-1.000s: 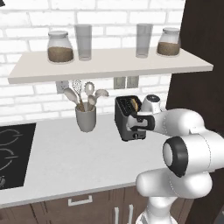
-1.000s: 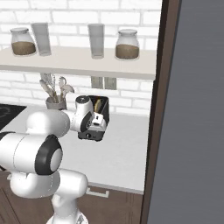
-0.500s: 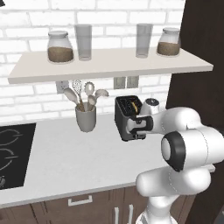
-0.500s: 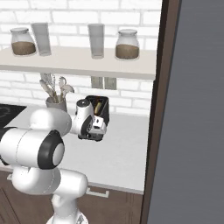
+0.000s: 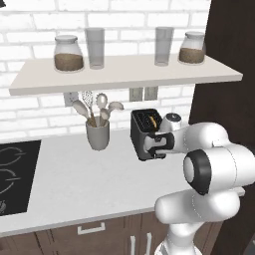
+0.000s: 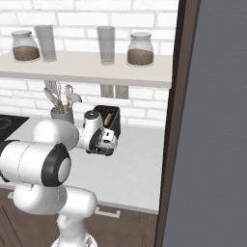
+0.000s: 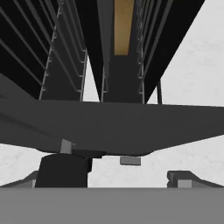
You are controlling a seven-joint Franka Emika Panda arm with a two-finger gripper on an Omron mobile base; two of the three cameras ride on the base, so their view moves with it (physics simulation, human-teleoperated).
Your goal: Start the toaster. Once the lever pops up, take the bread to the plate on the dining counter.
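Pressing the lever (image 7: 130,160) down looks already done: in the hand view the small pale tab sits just below the toaster's front edge, between the two finger tips and a little toward the five o'clock side of centre. The left fingertip (image 7: 61,169) rises at about nine o'clock from the tab, the other at about four o'clock, so the tab lies inside the gap, not touched now as far as I can judge.

The gripper (image 7: 118,175) stands released, jaws wide apart, holding nothing. It hangs over the toaster (image 5: 145,130) at its front face, looking down along the slots, whose long axis runs toward twelve o'clock in the hand view. The bread (image 7: 123,26) sits in the right-hand slot, its tan edge showing at twelve o'clock.

In the left base view the arm folds forward from four o'clock, its wrist bent so the hand meets the toaster's near end; the toaster stands on the worktop (image 5: 74,179), with the utensil cup (image 5: 98,134) at its nine o'clock.
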